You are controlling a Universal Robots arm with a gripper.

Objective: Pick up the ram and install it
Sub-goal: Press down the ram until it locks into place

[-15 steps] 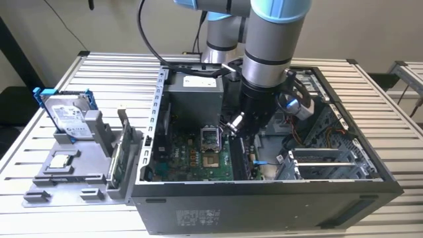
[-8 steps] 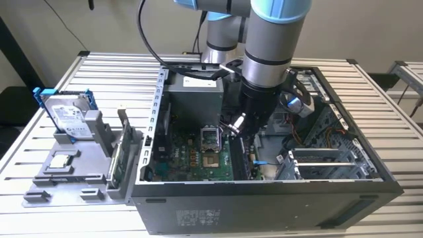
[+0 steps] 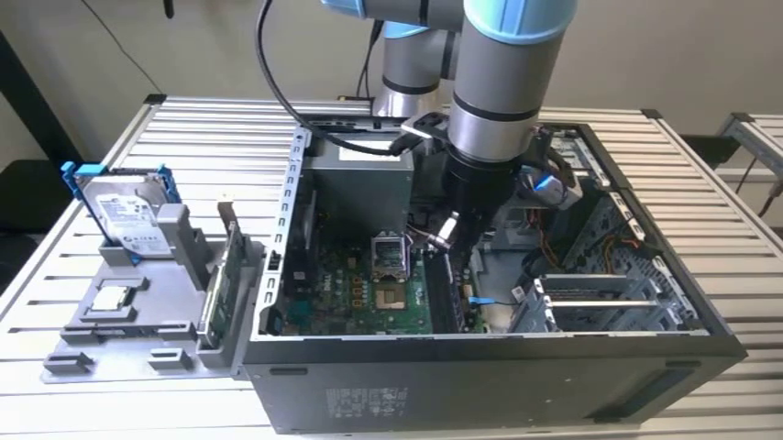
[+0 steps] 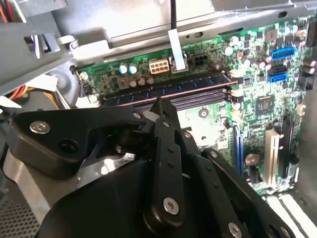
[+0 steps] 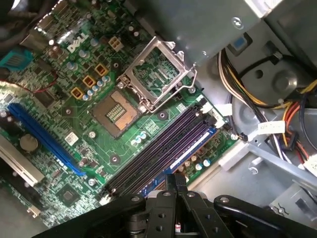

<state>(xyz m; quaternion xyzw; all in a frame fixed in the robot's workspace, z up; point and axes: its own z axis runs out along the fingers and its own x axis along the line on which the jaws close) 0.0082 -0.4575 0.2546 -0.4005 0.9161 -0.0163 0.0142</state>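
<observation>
The ram (image 4: pixel 188 88) is a long thin dark stick standing on edge in the outermost memory slot of the green motherboard (image 3: pixel 367 302). In the first wrist view the ram (image 5: pixel 190 148) shows as a bluish strip beside the empty dark slots. My gripper (image 3: pixel 448 240) reaches down inside the open computer case (image 3: pixel 514 367). In both wrist views my gripper (image 4: pixel 159 105) (image 5: pixel 175 178) is shut, its black fingers pressed together, with the tips right at the ram's top edge near its middle. Nothing shows between the fingers.
On the grey holder at the exterior view's left stand a silver hard drive (image 3: pixel 128 215) with blue rails and a green circuit card (image 3: pixel 218 289). Beside the slots are an open processor socket (image 5: pixel 116 113) and coloured cable bundles (image 5: pixel 277 109). Metal case walls and drive cages surround the gripper.
</observation>
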